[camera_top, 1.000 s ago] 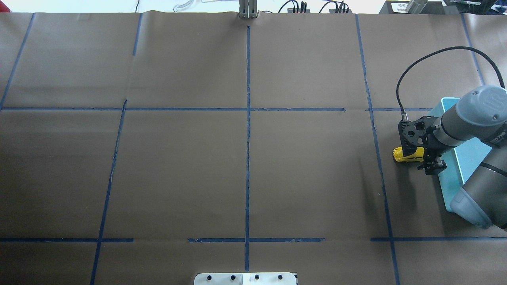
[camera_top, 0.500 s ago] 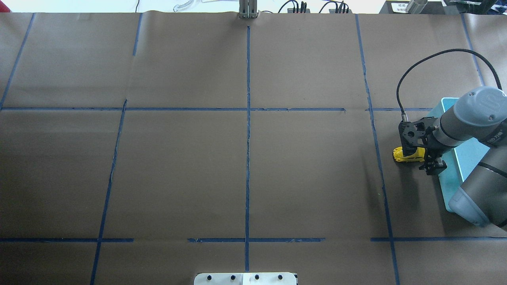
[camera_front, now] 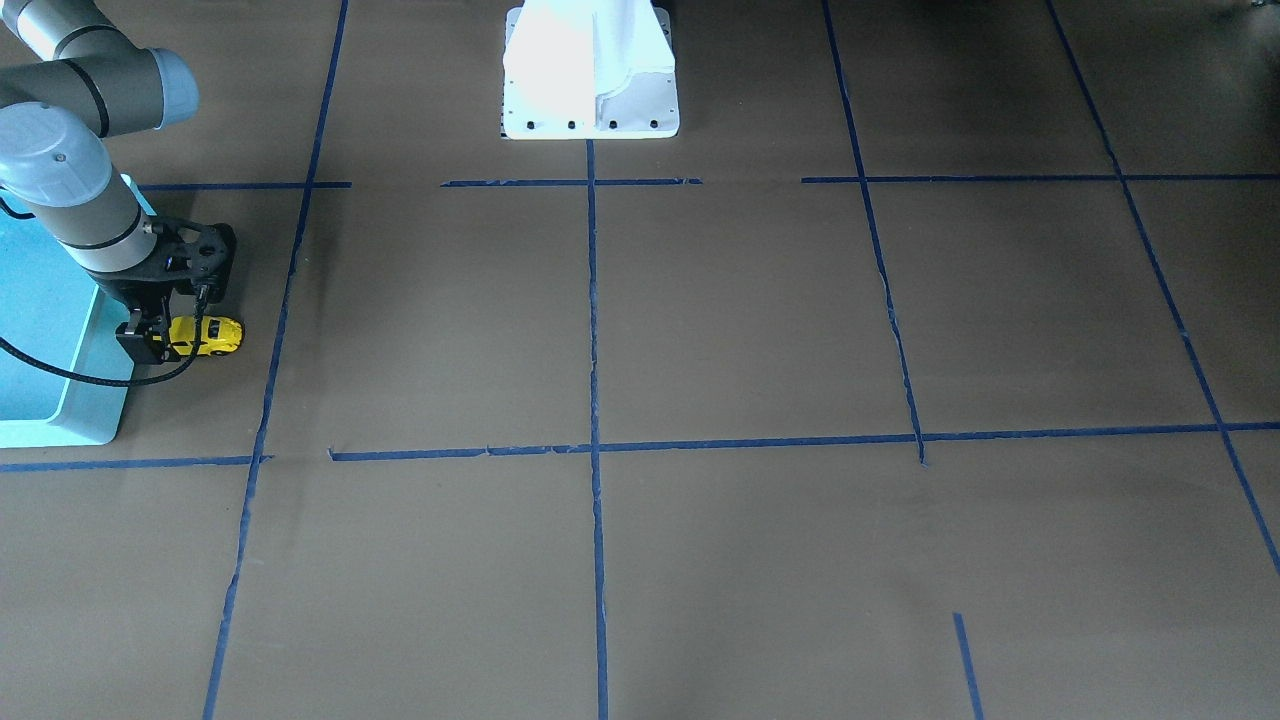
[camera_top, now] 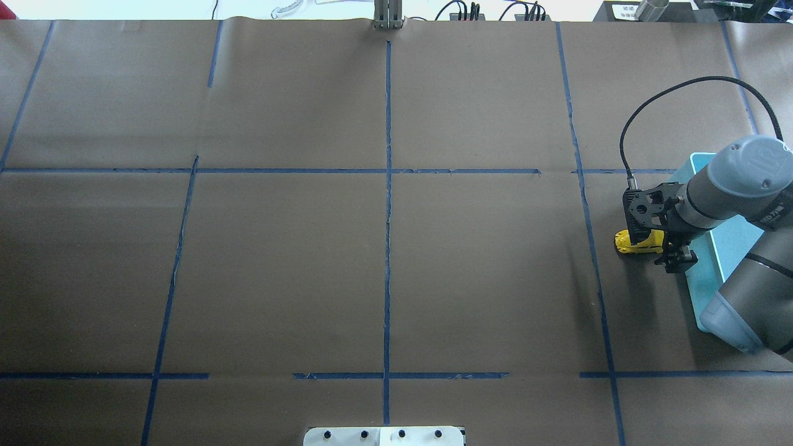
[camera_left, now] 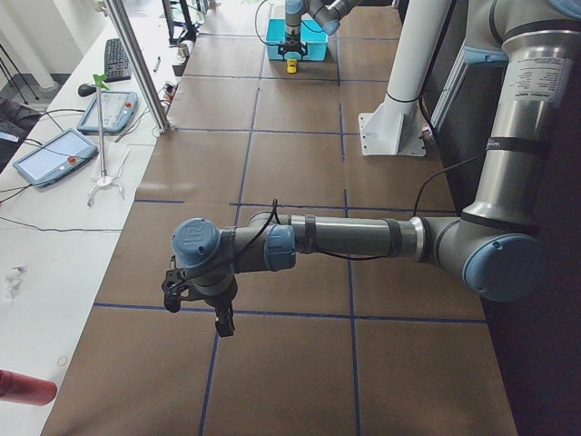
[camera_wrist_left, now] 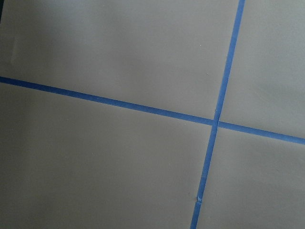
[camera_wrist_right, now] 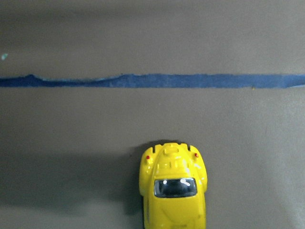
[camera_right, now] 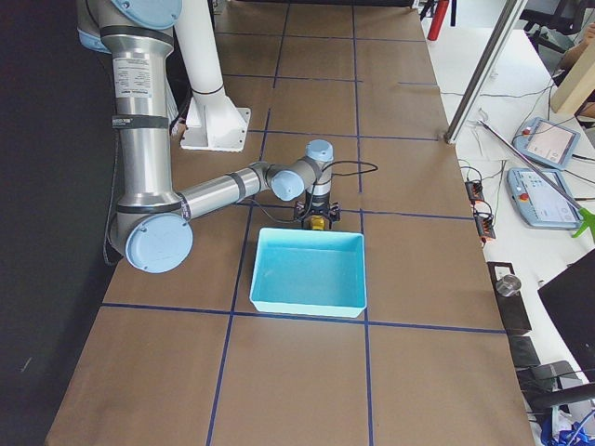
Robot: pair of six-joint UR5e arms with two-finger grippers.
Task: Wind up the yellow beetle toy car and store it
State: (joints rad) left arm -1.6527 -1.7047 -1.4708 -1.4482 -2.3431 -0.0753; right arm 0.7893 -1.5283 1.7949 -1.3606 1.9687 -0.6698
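Overhead exterior: right hand [camera_top: 661, 248] at yellow beetle toy car [camera_top: 629, 243] by tabletop's right edge, grip unclear; winding pull-back likely next.

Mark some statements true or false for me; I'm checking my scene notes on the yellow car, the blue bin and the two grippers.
1. The yellow beetle toy car stands on the brown paper, outside the blue bin. True.
2. The left gripper is at the car. False: the right gripper is over it; the left gripper hangs far away above the paper.
3. The car lies on its roof. False: it is upright, with its roof and a window facing the right wrist camera.
4. The left wrist view shows only paper and crossing blue tape lines. True.
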